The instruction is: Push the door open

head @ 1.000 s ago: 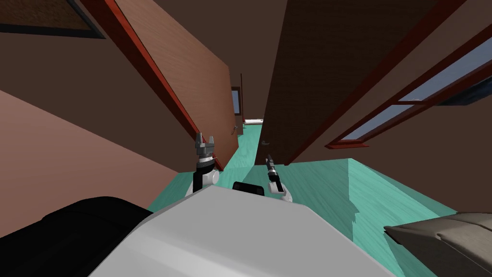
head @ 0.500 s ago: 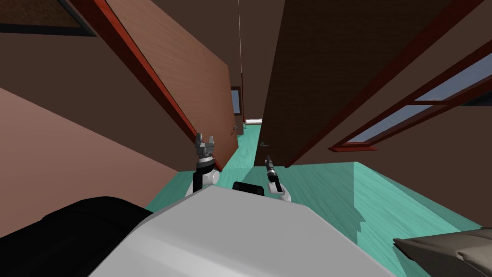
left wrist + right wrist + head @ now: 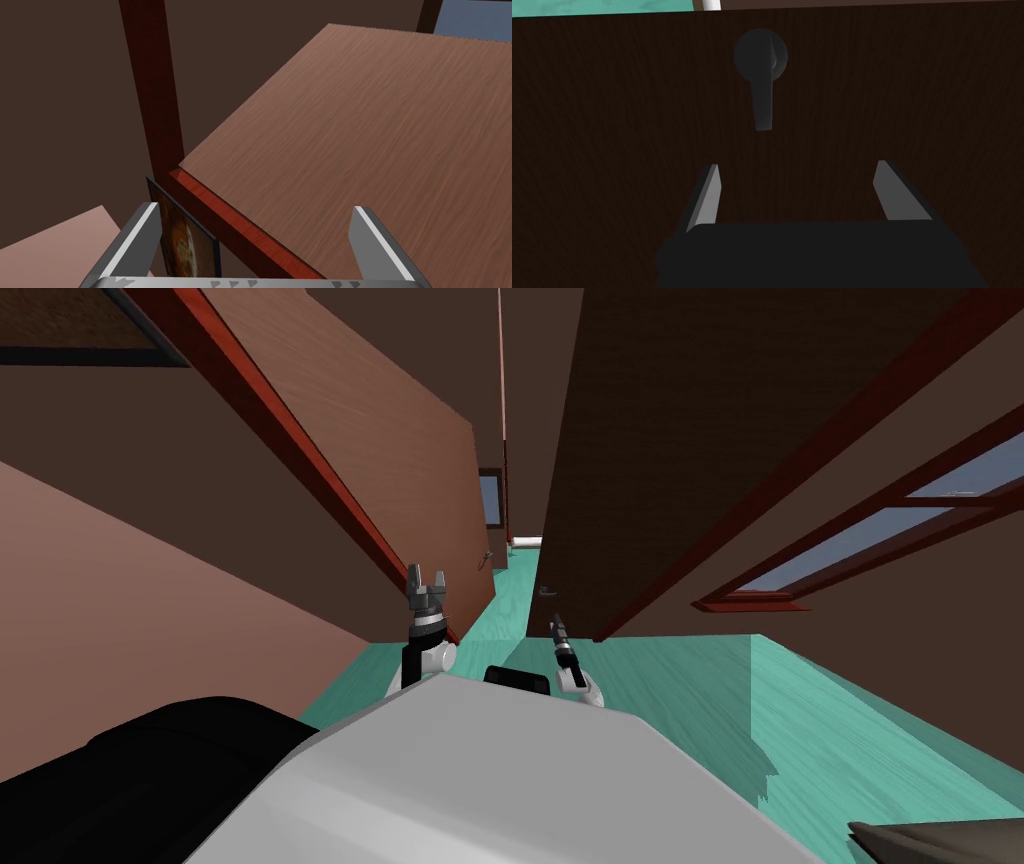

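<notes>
A dark brown door (image 3: 640,438) stands ahead on my right, hinged at a red frame (image 3: 610,623), with a small lever handle (image 3: 547,589) near its free edge. My right gripper (image 3: 557,623) is just below that handle, at the door's face. The right wrist view has the dark lever handle (image 3: 762,80) hanging just beyond the right gripper (image 3: 797,165), which is open with nothing between its fingers. My left gripper (image 3: 425,581) is raised beside a lighter brown door (image 3: 400,448); it is open (image 3: 256,207) and holds nothing.
The lighter brown door (image 3: 375,150) with its red frame (image 3: 150,90) lines the left side of a narrow gap over teal floor (image 3: 700,708). A brown wall (image 3: 150,608) runs on the left, a window (image 3: 860,538) on the right. A sofa corner (image 3: 940,843) lies at bottom right. A small picture (image 3: 185,240) hangs by the left fingers.
The whole head picture has shifted: the sofa and window slid right and outward as I moved. The dark door's handle edge sits slightly further left, narrowing the visible gap. Both grippers kept their pose.
</notes>
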Controlling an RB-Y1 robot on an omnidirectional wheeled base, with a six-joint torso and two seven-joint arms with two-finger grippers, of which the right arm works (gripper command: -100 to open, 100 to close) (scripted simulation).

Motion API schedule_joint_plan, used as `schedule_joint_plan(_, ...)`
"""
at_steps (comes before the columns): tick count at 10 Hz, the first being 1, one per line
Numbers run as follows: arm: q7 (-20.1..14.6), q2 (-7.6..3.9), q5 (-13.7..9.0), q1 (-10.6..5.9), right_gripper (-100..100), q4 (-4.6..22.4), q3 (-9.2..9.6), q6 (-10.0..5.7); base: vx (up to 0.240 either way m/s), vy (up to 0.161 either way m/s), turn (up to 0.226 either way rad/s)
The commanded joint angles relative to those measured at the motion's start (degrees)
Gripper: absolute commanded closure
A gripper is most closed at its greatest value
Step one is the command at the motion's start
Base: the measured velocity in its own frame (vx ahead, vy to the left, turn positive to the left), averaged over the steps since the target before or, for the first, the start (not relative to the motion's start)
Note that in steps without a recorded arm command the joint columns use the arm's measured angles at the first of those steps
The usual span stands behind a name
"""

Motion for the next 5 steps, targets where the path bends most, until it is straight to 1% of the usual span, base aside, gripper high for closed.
schedule_joint_plan(1, -0.19, 0.02, -0.12, -0.64, -100, 1.62, 0.20, -0.49, 0.072, -0.090, 0.044)
schedule_joint_plan(4, -0.52, 0.09, -0.37, -1.80, -100, 4.65, 0.62, -1.30, 0.067, -0.085, 0.044)
schedule_joint_plan(5, -0.50, -0.01, -0.32, -1.50, -100, 3.85, 0.54, -1.01, 0.035, -0.036, 0.011)
